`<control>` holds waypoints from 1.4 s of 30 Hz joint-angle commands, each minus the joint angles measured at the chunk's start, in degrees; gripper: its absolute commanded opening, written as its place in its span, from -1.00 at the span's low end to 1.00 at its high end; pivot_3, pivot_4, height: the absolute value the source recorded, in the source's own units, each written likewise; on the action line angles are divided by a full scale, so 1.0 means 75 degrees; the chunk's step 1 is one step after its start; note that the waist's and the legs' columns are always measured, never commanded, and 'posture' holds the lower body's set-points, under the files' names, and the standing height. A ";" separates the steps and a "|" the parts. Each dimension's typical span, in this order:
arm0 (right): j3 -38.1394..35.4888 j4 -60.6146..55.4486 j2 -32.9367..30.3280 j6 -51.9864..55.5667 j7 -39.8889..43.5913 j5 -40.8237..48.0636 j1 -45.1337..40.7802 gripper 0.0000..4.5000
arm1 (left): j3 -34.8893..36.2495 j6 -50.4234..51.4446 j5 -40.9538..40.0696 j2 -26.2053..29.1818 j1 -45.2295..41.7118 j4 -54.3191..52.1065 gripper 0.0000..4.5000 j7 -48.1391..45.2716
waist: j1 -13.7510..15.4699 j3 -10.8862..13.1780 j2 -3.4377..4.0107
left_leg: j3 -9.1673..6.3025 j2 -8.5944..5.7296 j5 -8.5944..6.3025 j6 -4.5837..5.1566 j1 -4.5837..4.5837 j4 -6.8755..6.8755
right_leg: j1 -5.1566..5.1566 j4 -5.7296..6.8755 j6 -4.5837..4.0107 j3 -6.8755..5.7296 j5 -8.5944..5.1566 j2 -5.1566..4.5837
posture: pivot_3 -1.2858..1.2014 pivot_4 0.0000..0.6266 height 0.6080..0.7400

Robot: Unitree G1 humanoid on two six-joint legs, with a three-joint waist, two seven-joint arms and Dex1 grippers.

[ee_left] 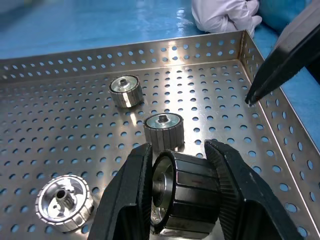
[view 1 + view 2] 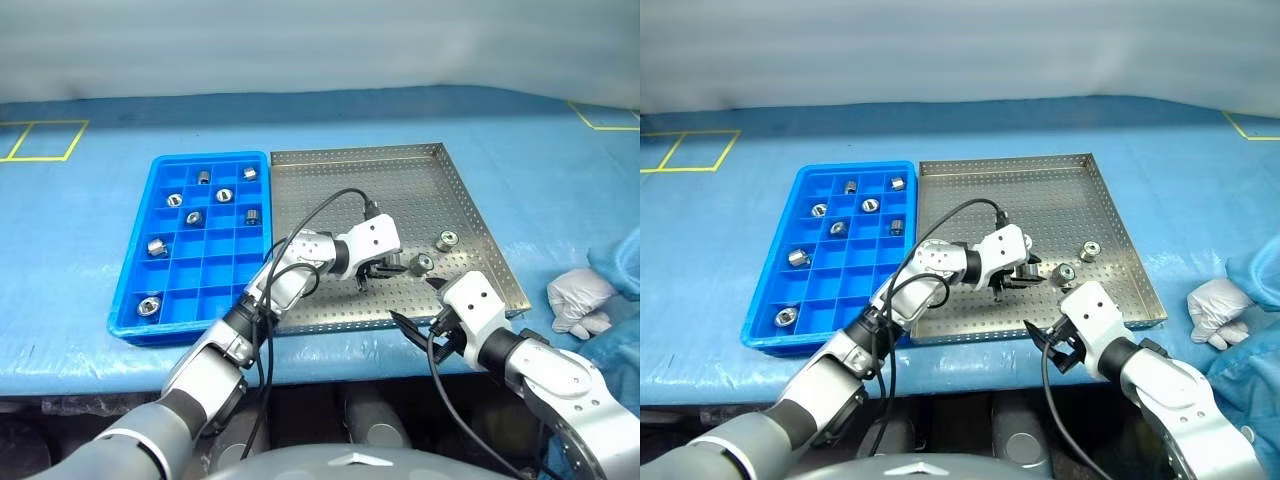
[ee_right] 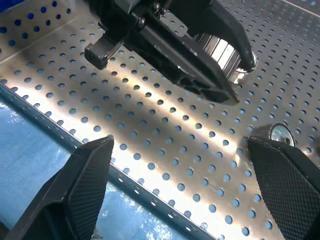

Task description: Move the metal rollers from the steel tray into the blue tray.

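Steel tray [image 2: 330, 190]: holds the loose rollers [image 1: 125, 91].
Blue tray [image 2: 165, 300]: alongside it, eight rollers already in compartments.
Left gripper [image 1: 175, 192]: clamped on one roller [image 1: 185, 192], apparently for carrying to the blue tray.
Right gripper [image 3: 180, 195]: spread wide, empty, near the front rim; close enough to crowd the path.
White glove [image 2: 580, 300]: well aside.

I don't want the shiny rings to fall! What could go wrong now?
1. The left claw pinches one roller by its ribbed round sides, so it might slip out on the way to the blue tray.
2. The open right claw sits close beside the left one, so the arms could bump.
3. Other rollers lie just ahead in the steel tray and could get knocked.
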 commanded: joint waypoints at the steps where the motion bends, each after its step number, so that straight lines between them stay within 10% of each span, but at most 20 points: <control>1: 0.0178 -0.0162 -0.0093 0.0094 0.0037 0.0020 -0.0343 1.00 | 0.0572 0.0404 -0.0196 0.0285 0.0172 -0.1413 -0.26 0.0387 | 0.0043 0.0001 -0.0001 | 0.0000 0.0001 0.0000 0.0000 0.0000 0.0000 | 0.0000 0.0000 0.0000 0.0000 0.0000 0.0000 | -0.05 -0.52 1.00; 14: 0.1795 0.0924 0.0008 0.0307 0.0569 0.0054 -0.2823 1.00 | 0.2044 0.3345 0.0772 0.2809 0.2718 -0.5416 -0.26 0.2105 | 0.0650 0.0010 -0.0018 | -0.0015 0.0007 0.0001 0.0000 0.0008 -0.0007 | 0.0003 0.0009 -0.0006 -0.0014 -0.0002 0.0005 | 0.14 -0.52 1.00; 42: 0.2508 0.2398 0.0231 -0.1056 0.1516 -0.0366 -0.3364 1.00 | 0.2448 0.5102 0.0870 0.3152 0.3590 -0.6164 -0.26 0.3736 | 0.1494 0.0016 -0.0028 | -0.0027 0.0004 0.0001 0.0000 0.0000 -0.0026 | -0.0001 -0.0005 -0.0022 -0.0042 -0.0009 -0.0008 | 0.25 -0.52 1.00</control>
